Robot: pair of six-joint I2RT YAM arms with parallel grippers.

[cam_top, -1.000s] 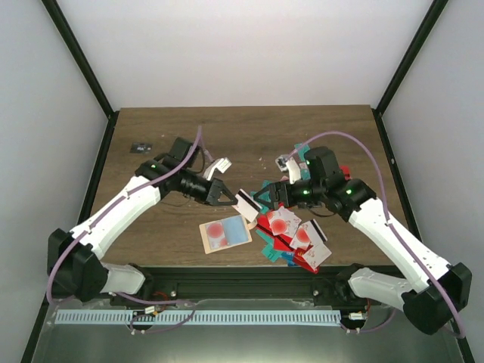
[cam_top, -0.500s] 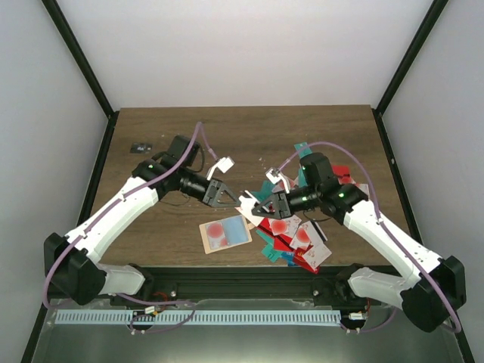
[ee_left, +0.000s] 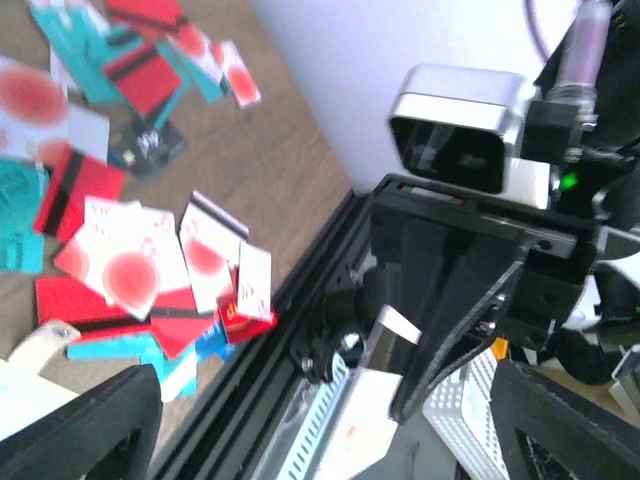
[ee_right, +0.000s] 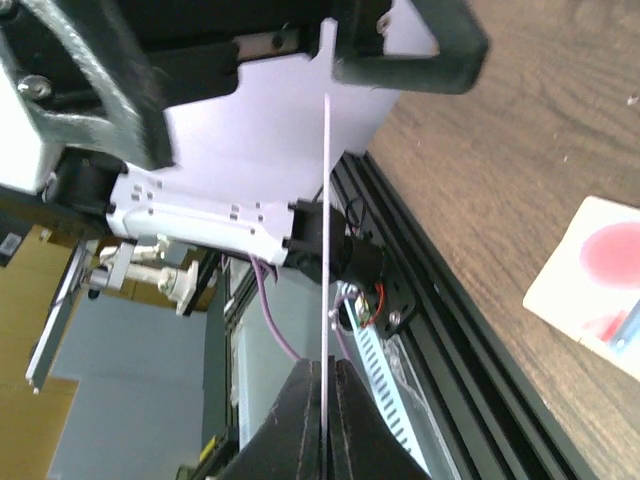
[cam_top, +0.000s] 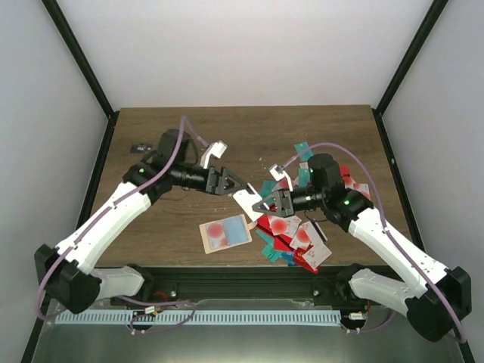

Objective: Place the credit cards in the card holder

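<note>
A white credit card (cam_top: 245, 201) hangs above the table between the two arms. My right gripper (cam_top: 263, 203) is shut on its right edge; the right wrist view shows that card (ee_right: 326, 230) edge-on, pinched between the fingers (ee_right: 300, 410). My left gripper (cam_top: 235, 183) stands open just up-left of the card, not touching it, its wide-apart fingers (ee_left: 85, 420) framing the card (ee_left: 395, 400). The tan card holder (cam_top: 206, 235) lies open on the table below, with a red-circle card (cam_top: 221, 231) on it. More credit cards (cam_top: 291, 231) lie heaped under the right arm.
A small dark flat object (cam_top: 140, 146) lies at the far left of the table. A few cards (cam_top: 304, 149) are scattered behind the right arm. The black front rail (cam_top: 242, 274) runs just below the holder and the pile.
My right gripper has shut on the white card. My left gripper, which held that card, has opened and moved up.
</note>
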